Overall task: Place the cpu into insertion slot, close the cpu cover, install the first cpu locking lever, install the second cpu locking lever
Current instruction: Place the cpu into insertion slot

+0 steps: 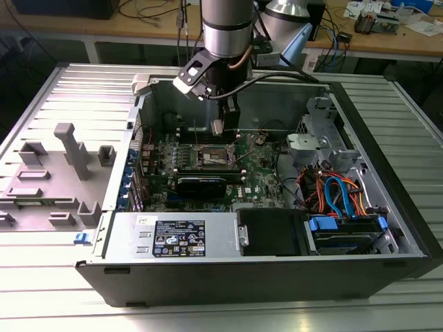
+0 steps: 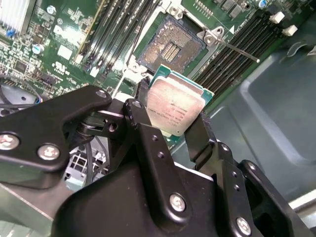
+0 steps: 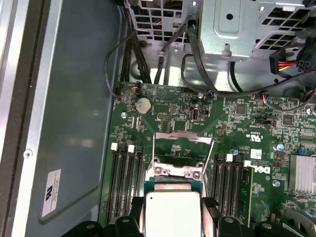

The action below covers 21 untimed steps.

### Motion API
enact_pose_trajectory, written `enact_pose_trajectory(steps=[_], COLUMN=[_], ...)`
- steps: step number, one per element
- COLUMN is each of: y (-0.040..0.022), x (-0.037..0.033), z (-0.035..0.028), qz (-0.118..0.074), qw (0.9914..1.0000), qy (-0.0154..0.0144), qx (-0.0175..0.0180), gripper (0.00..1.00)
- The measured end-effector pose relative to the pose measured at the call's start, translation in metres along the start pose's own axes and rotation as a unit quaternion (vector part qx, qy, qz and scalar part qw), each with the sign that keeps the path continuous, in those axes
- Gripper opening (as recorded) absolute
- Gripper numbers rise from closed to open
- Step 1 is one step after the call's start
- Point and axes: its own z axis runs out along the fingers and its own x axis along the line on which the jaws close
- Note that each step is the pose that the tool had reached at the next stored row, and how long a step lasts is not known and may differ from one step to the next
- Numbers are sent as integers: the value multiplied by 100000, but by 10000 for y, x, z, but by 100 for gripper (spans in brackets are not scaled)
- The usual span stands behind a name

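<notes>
In the exterior view the gripper [image 1: 223,126] is hanging inside the open computer case [image 1: 208,283], low over the motherboard [image 1: 263,173], with the cpu [image 1: 217,127] showing as a small pale square at its tip. The second wrist view is giving what that view cannot. There the two black fingers [image 2: 197,133] are pinching the cpu [image 2: 175,103] by opposite edges, its silver top facing the camera. The insertion slot [image 2: 170,47] is lying uncovered just beyond the chip and apart from it, its tan-gold pin field bare. A thin metal lever [image 2: 237,51] is sticking out beside the slot. The first wrist view is showing the cpu cover [image 3: 183,137] standing raised behind the held cpu [image 3: 173,212], with green board visible through its window
</notes>
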Motion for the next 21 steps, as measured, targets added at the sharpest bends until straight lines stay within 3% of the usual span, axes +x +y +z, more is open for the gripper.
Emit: enact_pose_trajectory(steps=[3, 6, 11, 21], y=[-18, -43, -133, -141], x=[1, 2, 11, 11], z=[120, 171, 176, 176], qz=[3484, 3978, 3979, 3990], qw=[99939, 99920, 99920, 99920], qy=[-248, -284, -285, -285], qx=[-83, -59, -53, -53], gripper=[54, 54, 54, 54])
